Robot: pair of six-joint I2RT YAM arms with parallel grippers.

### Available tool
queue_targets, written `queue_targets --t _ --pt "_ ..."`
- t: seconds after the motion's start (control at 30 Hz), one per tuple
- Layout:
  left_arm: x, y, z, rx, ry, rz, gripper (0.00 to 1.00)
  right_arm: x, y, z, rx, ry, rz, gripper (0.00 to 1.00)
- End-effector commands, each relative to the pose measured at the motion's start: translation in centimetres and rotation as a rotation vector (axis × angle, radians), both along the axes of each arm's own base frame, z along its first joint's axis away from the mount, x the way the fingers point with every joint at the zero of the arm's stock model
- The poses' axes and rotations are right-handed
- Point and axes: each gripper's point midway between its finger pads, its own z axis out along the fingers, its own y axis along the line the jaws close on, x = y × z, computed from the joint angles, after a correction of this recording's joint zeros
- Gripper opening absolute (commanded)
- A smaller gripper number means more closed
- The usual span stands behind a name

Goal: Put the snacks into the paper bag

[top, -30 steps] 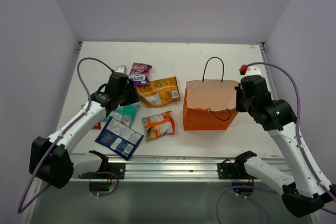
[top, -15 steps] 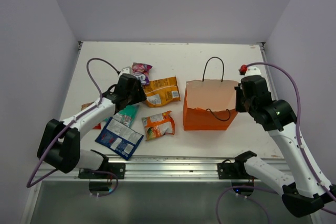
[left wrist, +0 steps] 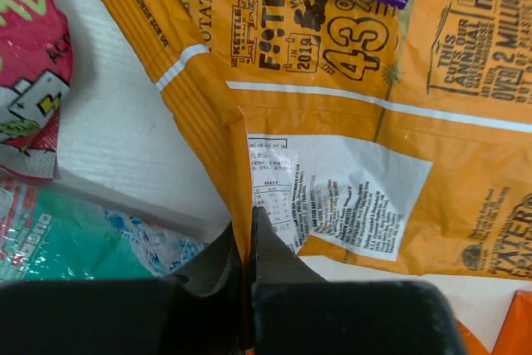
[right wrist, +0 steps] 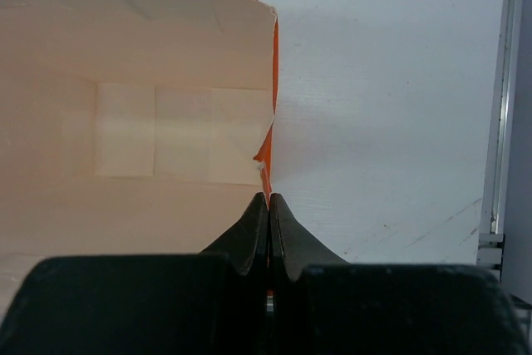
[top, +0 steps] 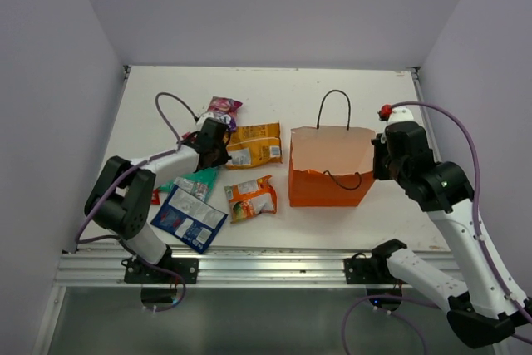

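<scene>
You look down on a white table (top: 274, 93) boxed in by plain pale lavender walls: the back wall (top: 274, 6) at 12 o'clock, the left wall (top: 50, 81) at 9 and the right wall (top: 490, 31) at 3. At 6 o'clock an aluminium rail (top: 274, 265) runs along the table's near edge, with a dull grey surface (top: 274, 322) below it. The light on the table is soft and even.

A boxy bright orange paper shopping bag (top: 328, 184) stands upright and open-mouthed just right of centre. One thin black cord handle (top: 335, 110) is raised and the other droops down its front. To the left lie flat glossy foil snacks. A purple-pink packet (top: 223, 106) overlaps the top of an orange-yellow packet (top: 256, 145). Lower down are a teal-green packet (top: 198, 181), an orange-green packet (top: 251, 197), a dark blue packet (top: 188, 218) and a barely visible small red packet (top: 155, 197).
</scene>
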Motion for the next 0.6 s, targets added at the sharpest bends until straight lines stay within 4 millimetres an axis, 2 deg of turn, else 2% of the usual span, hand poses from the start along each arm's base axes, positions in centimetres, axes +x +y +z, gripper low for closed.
queue_targets --t 0.0,0.13,0.17,0.23,0.27,0.33,0.37,0.43,0.47,0.5,0.53,0.57 --pt "4.0 0.1 4.8 0.024 -0.17 0.037 0.0 0.2 0.5 1.9 0.026 -0.065 0.04 0.0" --pt "4.7 -1.0 13.7 -0.025 -0.364 0.0 0.0 0.2 0.6 1.9 0.027 -0.067 0.042 0.0" --pt "5.1 -2.3 16.9 -0.065 -0.416 -0.031 0.0 0.2 0.6 1.9 0.027 -0.065 0.043 0.0" --pt "4.8 -4.0 20.6 -0.102 -0.467 -0.091 0.0 0.2 0.6 1.9 0.03 -0.065 0.043 0.0" --pt "4.6 -6.0 23.9 -0.146 -0.518 -0.147 0.0 0.2 0.7 1.9 0.032 -0.066 0.044 0.0" --pt "4.0 -8.3 26.9 -0.168 -0.569 -0.219 0.0 0.2 0.6 1.7 0.032 -0.063 0.043 0.0" --pt "3.0 -10.7 30.1 -0.209 -0.612 -0.284 0.0 0.2 0.7 1.6 0.032 -0.062 0.047 0.0" --pt "2.5 -12.9 32.0 -0.217 -0.633 -0.35 0.0 0.1 0.7 1.6 0.034 -0.063 0.046 0.0" --pt "1.5 -14.8 35.4 -0.255 -0.684 -0.389 0.0 0.1 0.7 1.5 0.035 -0.061 0.048 0.0" --pt "1.2 -15.7 35.6 -0.245 -0.674 -0.418 0.0 0.1 0.7 1.5 0.034 -0.063 0.049 0.0" --pt "0.7 -16.6 36.7 -0.257 -0.69 -0.44 0.0 0.1 0.7 1.5 0.035 -0.064 0.049 0.0" --pt "-0.6 -17.9 39.6 -0.3 -0.735 -0.48 0.0 0.1 0.8 1.5 0.037 -0.064 0.049 0.0"
